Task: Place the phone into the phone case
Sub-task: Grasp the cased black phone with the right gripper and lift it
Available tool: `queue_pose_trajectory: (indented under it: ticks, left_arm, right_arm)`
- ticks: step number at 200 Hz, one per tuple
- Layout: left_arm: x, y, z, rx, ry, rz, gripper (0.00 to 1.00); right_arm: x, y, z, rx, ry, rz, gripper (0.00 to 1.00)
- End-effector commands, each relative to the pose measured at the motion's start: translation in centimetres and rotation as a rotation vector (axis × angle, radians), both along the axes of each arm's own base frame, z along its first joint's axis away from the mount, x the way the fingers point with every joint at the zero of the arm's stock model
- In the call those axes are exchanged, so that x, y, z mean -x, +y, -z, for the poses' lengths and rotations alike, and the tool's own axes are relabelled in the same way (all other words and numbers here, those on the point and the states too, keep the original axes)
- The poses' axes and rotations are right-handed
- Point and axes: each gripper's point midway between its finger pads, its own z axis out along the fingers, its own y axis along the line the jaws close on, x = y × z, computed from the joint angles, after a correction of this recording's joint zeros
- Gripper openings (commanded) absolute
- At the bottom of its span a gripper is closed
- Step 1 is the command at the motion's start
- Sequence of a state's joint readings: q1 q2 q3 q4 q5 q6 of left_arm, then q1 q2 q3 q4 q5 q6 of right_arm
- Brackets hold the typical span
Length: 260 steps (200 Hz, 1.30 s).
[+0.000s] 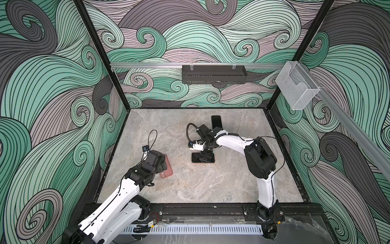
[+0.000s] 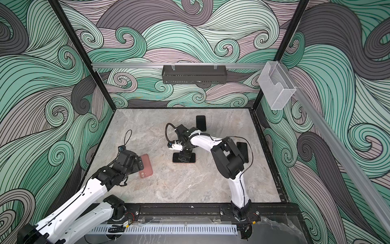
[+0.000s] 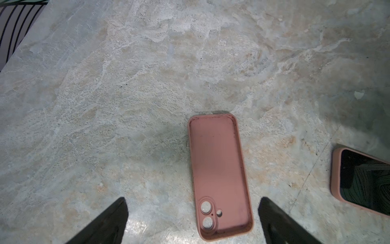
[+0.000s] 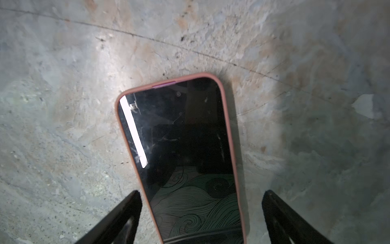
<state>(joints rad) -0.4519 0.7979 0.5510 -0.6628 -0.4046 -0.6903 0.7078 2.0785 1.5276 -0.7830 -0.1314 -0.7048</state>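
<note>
The left gripper (image 3: 193, 200) hangs over the empty pink case (image 3: 217, 169), jaws spread wide and holding nothing. The right gripper (image 4: 202, 193) straddles a cased phone (image 4: 181, 137) lying screen-up on the table (image 3: 105, 105), jaws released as well. A bare black phone (image 1: 216, 121) lies well apart at the far side. My worry is that the right arm lifts the phone that is already cased. The open case could also skid on the smooth stone when pressed.
</note>
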Motion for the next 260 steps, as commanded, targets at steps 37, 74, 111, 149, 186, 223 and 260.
queue_pose_trajectory:
  ticks: [37, 74, 111, 149, 186, 223, 260]
  left_arm:
    - [0.6, 1.0, -0.1, -0.01, -0.005, -0.037, 0.99]
    - [0.7, 1.1, -0.4, -0.004, -0.016, -0.041, 0.98]
    - [0.6, 1.1, -0.6, 0.0, -0.024, -0.046, 0.98]
    - [0.4, 1.1, -0.6, 0.002, -0.031, -0.049, 0.99]
    - [0.1, 0.8, -0.5, 0.008, -0.027, -0.042, 0.99]
    - [-0.5, 0.2, -0.4, 0.024, -0.03, -0.02, 0.99]
    - [-1.1, -0.5, -0.5, 0.037, -0.026, 0.004, 0.99]
  right_arm:
    - [1.9, -1.1, 2.1, 0.056, 0.1, -0.029, 0.88]
    - [1.5, -1.6, 2.8, 0.095, 0.095, 0.011, 0.83]
    - [1.5, -1.8, 3.2, 0.109, 0.1, 0.075, 0.75]
    - [-0.4, -1.5, 2.1, 0.066, 0.009, 0.262, 0.52]
    - [-2.2, -0.6, -0.8, -0.051, -0.059, 0.521, 0.3]
    - [-3.4, 0.4, -3.7, -0.15, -0.065, 0.709, 0.26]
    - [-5.9, 1.0, -5.9, -0.217, -0.099, 0.881, 0.25]
